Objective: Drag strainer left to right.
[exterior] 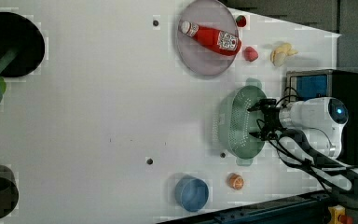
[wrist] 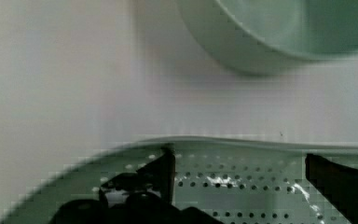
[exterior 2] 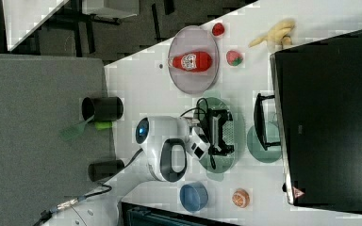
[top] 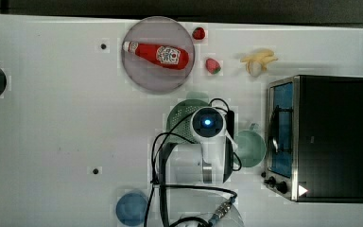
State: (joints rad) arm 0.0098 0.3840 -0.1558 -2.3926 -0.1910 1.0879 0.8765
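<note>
**Open gripper over strainer**

Gripper (exterior: 258,121) jaws spread wide, inside the strainer (exterior: 235,123). Strainer mid-table, long axis vertical in the left view. Mug (top: 249,147) just beside, oven (top: 317,137) beyond; plate (exterior: 207,37) with ketchup bottle (exterior: 212,36) farther.

From my wrist camera I see my claw (wrist: 240,175) spread wide, one dark finger (wrist: 161,175) on one side and the other finger (wrist: 340,184) well apart from it. Both hang inside the strainer (wrist: 242,186), just within its pale green rim, above the dotted perforated bottom. Beyond the rim lies bare white bench (wrist: 74,84), then the curved wall of a mint-green mug (wrist: 242,42).
</note>
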